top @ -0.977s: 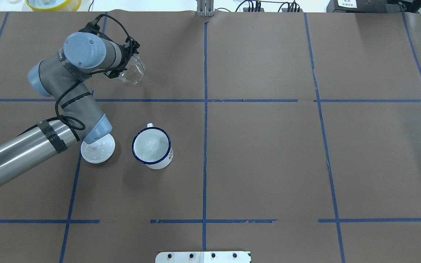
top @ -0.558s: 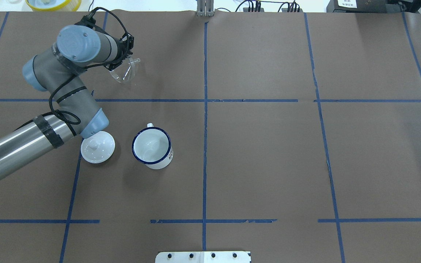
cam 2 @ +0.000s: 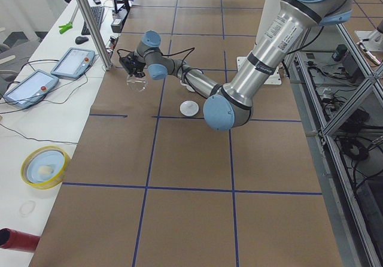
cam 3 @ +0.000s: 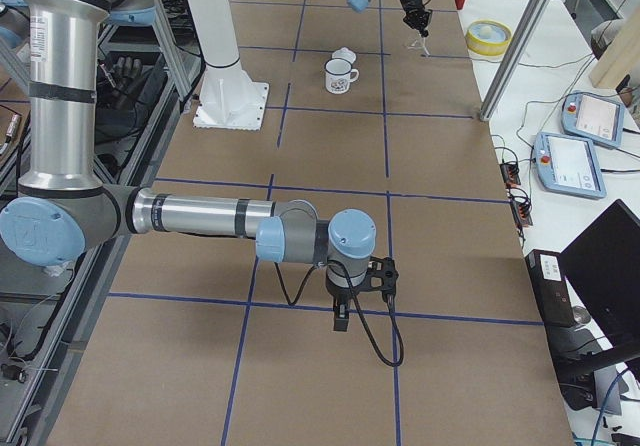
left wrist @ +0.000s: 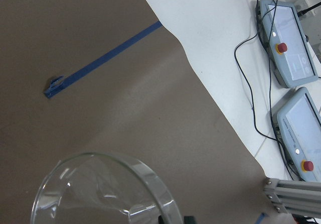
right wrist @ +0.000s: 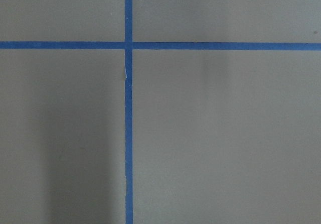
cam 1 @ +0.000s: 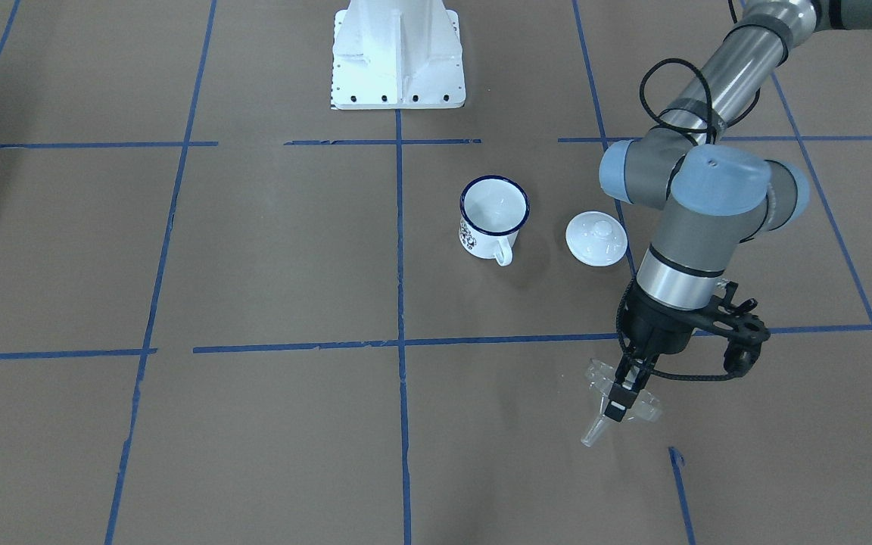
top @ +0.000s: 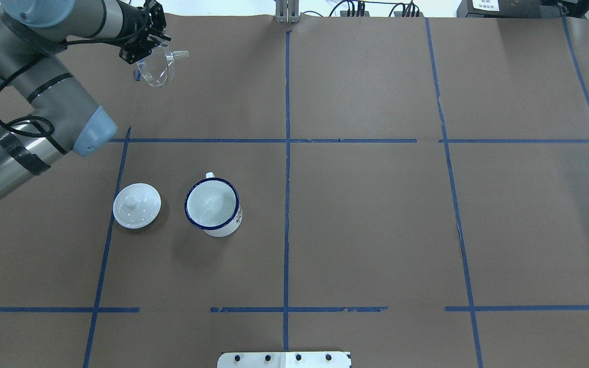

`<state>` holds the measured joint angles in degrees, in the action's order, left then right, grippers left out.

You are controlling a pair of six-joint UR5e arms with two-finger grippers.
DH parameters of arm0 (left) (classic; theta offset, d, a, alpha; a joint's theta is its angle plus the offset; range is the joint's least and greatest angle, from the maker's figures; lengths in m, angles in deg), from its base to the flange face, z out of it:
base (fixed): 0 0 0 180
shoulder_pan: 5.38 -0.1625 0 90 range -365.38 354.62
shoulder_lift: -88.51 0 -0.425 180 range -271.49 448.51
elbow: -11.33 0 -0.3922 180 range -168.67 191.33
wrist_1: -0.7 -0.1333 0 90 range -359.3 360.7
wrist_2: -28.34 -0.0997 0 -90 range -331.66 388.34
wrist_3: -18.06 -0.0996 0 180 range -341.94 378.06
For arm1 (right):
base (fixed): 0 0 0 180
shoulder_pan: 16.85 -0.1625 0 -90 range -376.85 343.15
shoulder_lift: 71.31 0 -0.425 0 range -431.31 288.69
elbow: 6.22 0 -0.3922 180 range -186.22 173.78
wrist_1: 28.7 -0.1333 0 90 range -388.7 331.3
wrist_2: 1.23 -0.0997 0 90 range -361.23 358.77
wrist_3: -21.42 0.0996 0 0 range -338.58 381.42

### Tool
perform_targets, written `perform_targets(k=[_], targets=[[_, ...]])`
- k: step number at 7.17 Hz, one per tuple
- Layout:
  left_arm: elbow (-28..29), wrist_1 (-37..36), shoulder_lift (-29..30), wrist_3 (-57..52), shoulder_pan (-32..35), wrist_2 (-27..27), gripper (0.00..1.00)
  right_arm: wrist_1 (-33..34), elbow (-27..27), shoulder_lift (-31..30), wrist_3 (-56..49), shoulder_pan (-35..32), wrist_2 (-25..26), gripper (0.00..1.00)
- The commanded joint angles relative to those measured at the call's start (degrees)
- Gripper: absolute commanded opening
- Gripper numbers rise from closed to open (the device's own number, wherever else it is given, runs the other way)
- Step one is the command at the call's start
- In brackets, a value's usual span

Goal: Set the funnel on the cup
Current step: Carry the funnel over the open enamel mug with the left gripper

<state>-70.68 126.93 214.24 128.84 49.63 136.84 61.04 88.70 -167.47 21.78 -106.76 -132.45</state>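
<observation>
My left gripper (top: 144,55) is shut on the rim of the clear funnel (top: 158,70) and holds it in the air over the table's far left part. In the front view the funnel (cam 1: 601,424) hangs tilted below the gripper (cam 1: 619,401), stem down. The left wrist view shows the funnel's round bowl (left wrist: 100,184) close up. The white mug with a blue rim (top: 212,204) stands upright and empty, well apart from the funnel, nearer the robot. It also shows in the front view (cam 1: 492,214). My right gripper (cam 3: 342,316) hangs low over bare table far away; I cannot tell its state.
A round white knobbed lid (top: 137,205) lies just left of the mug. A yellow bowl (top: 74,5) sits beyond the table's far edge. Two teach pendants (left wrist: 288,38) lie off the table near the funnel. The robot's white base (cam 1: 397,53) stands at the table's near edge.
My left arm has risen with the funnel. The white lid is no longer under the arm.
</observation>
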Motion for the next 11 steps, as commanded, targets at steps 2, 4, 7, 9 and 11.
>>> perform_targets(k=[2, 4, 7, 9, 11], targets=[[-18.7, -22.6, -3.0, -10.3, 0.8, 4.4, 0.00, 0.0, 0.0, 0.0, 0.0, 0.0, 0.0, 1.00], [-24.5, -31.6, -2.3, -11.7, 0.4, 4.4, 0.00, 0.0, 0.0, 0.0, 0.0, 0.0, 0.0, 1.00], [-31.2, -52.3, 2.7, -19.9, -8.0, 3.6, 0.00, 0.0, 0.0, 0.0, 0.0, 0.0, 0.0, 1.00], [-31.7, -62.4, 8.4, -21.8, -14.6, -0.6, 0.00, 0.0, 0.0, 0.0, 0.0, 0.0, 0.0, 1.00], [-31.2, -70.6, 10.5, -27.2, -21.3, -5.8, 0.00, 0.0, 0.0, 0.0, 0.0, 0.0, 0.0, 1.00]])
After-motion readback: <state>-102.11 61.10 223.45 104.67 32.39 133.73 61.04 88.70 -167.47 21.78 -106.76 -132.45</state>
